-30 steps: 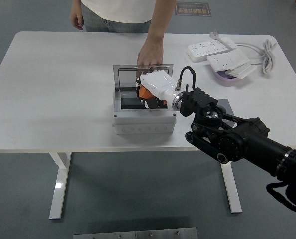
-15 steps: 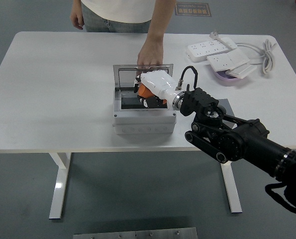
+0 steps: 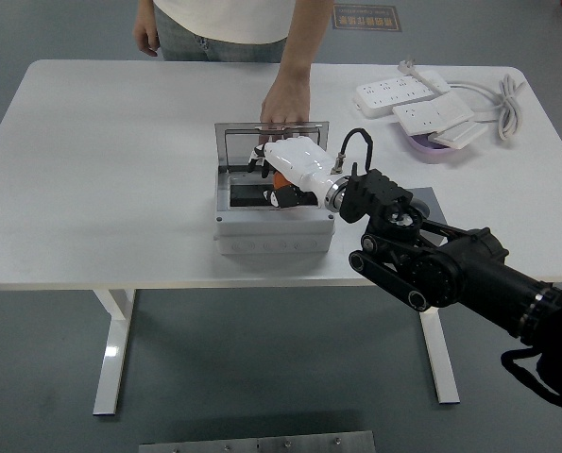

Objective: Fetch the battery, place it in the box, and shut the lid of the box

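A grey box [image 3: 274,231] stands mid-table, its lid [image 3: 271,143] raised upright at the back. My right hand [image 3: 282,176], white-shelled, reaches into the box from the right and is letting go of an orange and black battery [image 3: 281,185]. The battery sits low inside the box and is largely hidden under the hand. A person's hand [image 3: 285,102] rests on the lid's top edge, holding it up. My left arm is out of view.
Two white power strips [image 3: 408,99] with a coiled cable [image 3: 509,94] lie at the back right, beside a purple dish [image 3: 432,146]. A dark mat [image 3: 430,201] lies under my right forearm. The person stands at the far edge.
My right hand has shifted slightly left and lower into the box and is letting go of the battery. The person's hand stays on the lid.
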`<move>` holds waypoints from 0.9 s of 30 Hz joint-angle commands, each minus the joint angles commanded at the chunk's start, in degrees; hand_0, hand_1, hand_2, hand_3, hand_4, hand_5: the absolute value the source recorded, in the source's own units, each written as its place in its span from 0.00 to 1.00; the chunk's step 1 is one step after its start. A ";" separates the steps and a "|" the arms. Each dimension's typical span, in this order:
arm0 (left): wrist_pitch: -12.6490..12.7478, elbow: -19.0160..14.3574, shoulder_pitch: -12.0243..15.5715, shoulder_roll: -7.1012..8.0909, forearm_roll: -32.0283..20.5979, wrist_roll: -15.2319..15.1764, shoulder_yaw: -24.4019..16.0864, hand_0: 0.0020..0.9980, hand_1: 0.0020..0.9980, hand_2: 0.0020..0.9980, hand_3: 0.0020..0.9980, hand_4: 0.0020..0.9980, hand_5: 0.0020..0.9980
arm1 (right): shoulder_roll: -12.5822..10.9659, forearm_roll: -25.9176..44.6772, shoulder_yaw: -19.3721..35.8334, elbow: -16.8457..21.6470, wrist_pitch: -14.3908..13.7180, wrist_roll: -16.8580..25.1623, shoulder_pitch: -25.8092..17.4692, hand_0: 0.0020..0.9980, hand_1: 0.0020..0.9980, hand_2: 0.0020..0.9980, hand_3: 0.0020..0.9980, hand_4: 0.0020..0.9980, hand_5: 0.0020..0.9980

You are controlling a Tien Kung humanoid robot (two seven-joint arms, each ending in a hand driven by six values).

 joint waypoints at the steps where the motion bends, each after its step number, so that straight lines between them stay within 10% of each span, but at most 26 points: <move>1: 0.00 0.00 -0.03 -0.01 0.06 0.03 -0.05 0.65 0.72 0.58 0.56 0.61 0.06 | 0.03 0.03 -0.04 0.00 -0.07 0.02 0.00 0.51 0.55 0.57 0.63 0.77 0.19; 15: 0.05 -0.08 0.05 -0.18 0.41 0.37 -0.40 0.65 0.72 0.57 0.56 0.61 0.06 | -0.71 -0.62 0.73 1.61 -0.18 -0.37 0.07 0.61 0.60 0.60 0.65 0.86 0.26; 27: 0.35 -0.04 1.50 -0.07 -1.91 -0.59 0.76 0.64 0.72 0.57 0.56 0.60 0.05 | -6.90 -0.48 5.61 12.86 5.12 -4.35 0.39 0.59 0.59 0.60 0.64 0.86 0.38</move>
